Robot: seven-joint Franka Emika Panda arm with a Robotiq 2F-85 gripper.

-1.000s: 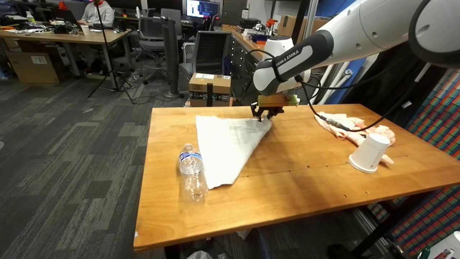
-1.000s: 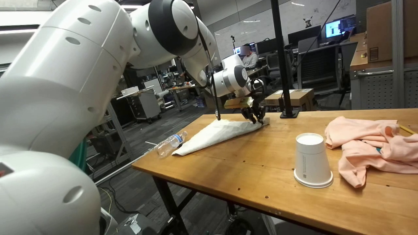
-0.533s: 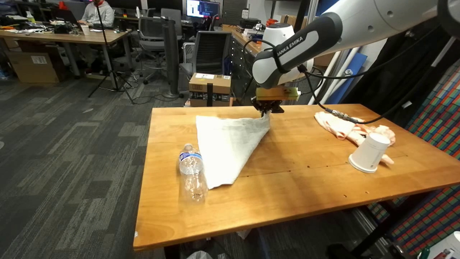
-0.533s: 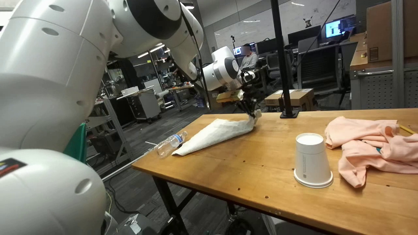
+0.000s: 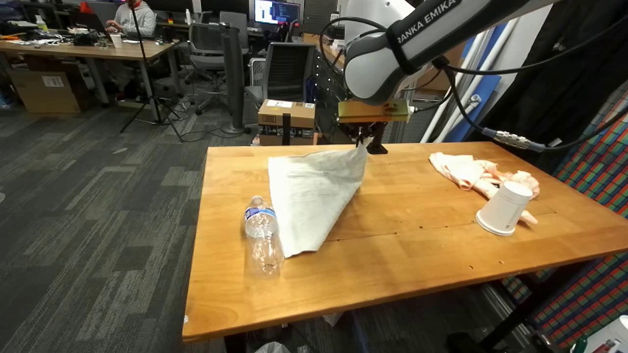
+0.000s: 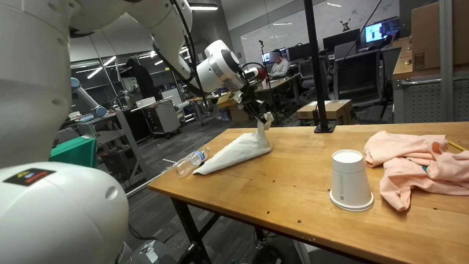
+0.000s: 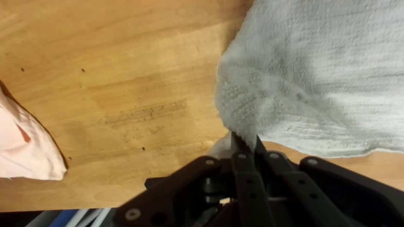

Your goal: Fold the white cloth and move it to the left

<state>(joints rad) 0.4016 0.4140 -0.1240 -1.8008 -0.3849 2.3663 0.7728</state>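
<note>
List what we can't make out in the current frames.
White cloth: cut off by the top and right edges in the wrist view.
Pincer: gripping surfaces hidden by the white cloth in the wrist view.
Pink cloth: cut off by the right edge in an exterior view.
White cup: print too small to read in an exterior view.
Seated person: face blurred in an exterior view.

I'm working by even indoor light, with ceiling lamps (image 6: 203,6) burning white in an exterior view, a far screen (image 5: 264,12) glowing, soft shadows across the wooden table (image 5: 392,264), glints on the clear bottle (image 5: 263,235), and, in my wrist view, the dark gripper (image 7: 247,142) blurred toward the bottom edge.
</note>
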